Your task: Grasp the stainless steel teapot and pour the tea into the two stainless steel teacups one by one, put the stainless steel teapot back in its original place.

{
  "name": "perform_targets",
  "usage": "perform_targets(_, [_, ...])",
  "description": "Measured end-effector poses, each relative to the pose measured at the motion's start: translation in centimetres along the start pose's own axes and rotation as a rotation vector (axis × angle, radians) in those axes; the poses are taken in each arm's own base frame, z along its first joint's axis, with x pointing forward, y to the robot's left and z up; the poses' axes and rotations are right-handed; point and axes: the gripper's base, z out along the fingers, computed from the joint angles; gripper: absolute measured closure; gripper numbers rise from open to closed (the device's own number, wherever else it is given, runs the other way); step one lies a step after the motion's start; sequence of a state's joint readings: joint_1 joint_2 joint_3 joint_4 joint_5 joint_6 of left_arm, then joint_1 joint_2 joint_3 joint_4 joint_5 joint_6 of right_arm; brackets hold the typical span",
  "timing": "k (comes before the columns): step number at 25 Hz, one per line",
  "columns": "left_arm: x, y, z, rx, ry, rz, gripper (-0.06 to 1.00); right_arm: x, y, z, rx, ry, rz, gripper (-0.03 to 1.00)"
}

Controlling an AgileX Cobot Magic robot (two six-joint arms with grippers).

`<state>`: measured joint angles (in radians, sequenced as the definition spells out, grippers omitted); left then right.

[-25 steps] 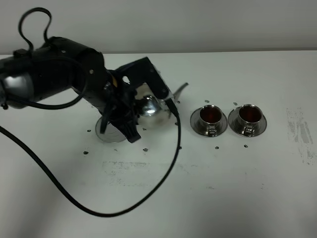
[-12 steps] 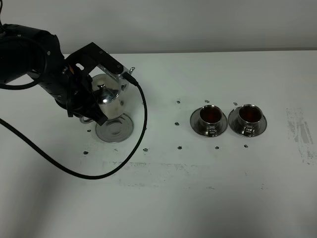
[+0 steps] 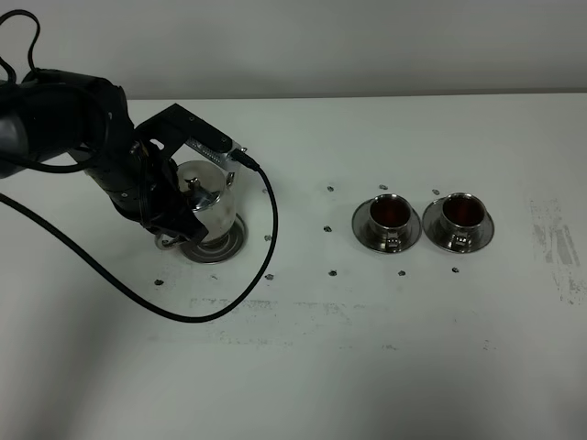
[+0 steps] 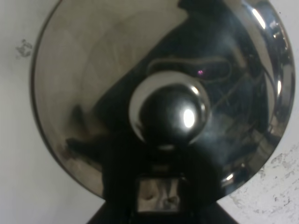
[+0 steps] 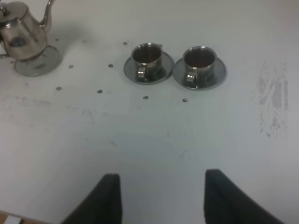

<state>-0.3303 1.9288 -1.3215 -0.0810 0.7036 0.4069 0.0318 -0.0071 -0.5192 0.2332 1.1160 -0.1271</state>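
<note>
left gripper [image 3: 174, 225] grips the teapot [image 3: 204, 206] over the steel disc [image 3: 229, 246]; off-centre release could tip it; right gripper [image 5: 161, 196] gapes, empty.

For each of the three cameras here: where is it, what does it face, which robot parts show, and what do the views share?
Exterior high: mounted above, looking down on the white table; shows the left arm over the stainless steel teapot and two stainless steel teacups.
Left wrist: looks straight down on the teapot lid's knob; only a dark gripper part shows at the frame edge.
Right wrist: looks across the table at the cups and teapot; right gripper fingers open.
Shared: all three show the teapot.
</note>
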Motion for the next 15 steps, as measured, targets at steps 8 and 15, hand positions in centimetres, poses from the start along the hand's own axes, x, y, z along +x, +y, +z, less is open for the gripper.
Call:
perform_targets(8, [0.2, -0.1, 1.6, 0.021, 0.023, -0.021, 0.71, 0.0, 0.0, 0.0, 0.000, 0.000, 0.000, 0.57])
perform_targets(15, [0.3, -0.1, 1.9, 0.023, 0.026, -0.022, 0.71, 0.0, 0.0, 0.0, 0.000, 0.000, 0.000, 0.57])
